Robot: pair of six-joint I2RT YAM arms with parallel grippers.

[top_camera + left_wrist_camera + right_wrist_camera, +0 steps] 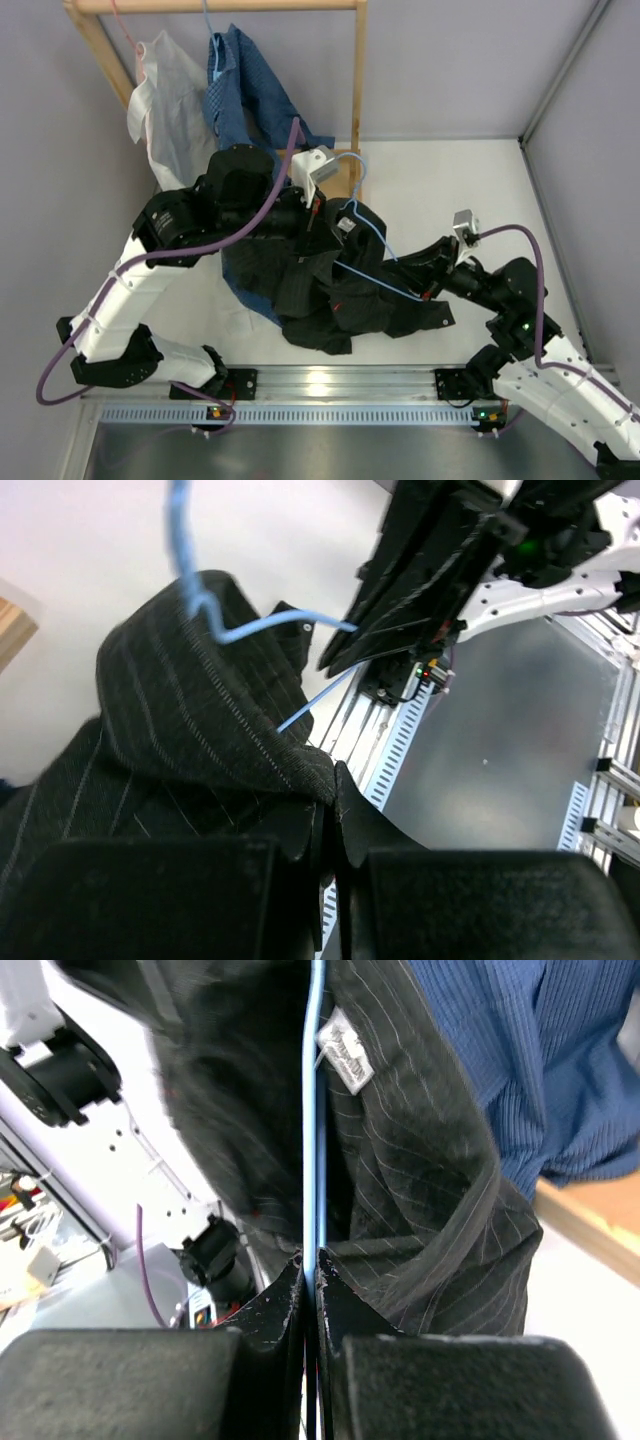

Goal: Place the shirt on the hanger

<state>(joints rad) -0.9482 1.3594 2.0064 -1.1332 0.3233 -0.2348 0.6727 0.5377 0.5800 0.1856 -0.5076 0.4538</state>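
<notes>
Crumpled black pinstriped shirt (320, 300) held up over worktop (480, 190), thin blue wire hanger (312, 1110) half buried in it, left end effector (333, 782) pinching cloth, right end effector (310, 1265) clamping the wire.

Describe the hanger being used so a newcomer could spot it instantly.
Beside the wooden rack, a black pinstriped shirt hangs from the left tool over the white table. The hanger is the thin light-blue wire running through it, pinched by the right tool; unlike the pink hanger, it is off the rack.
</notes>
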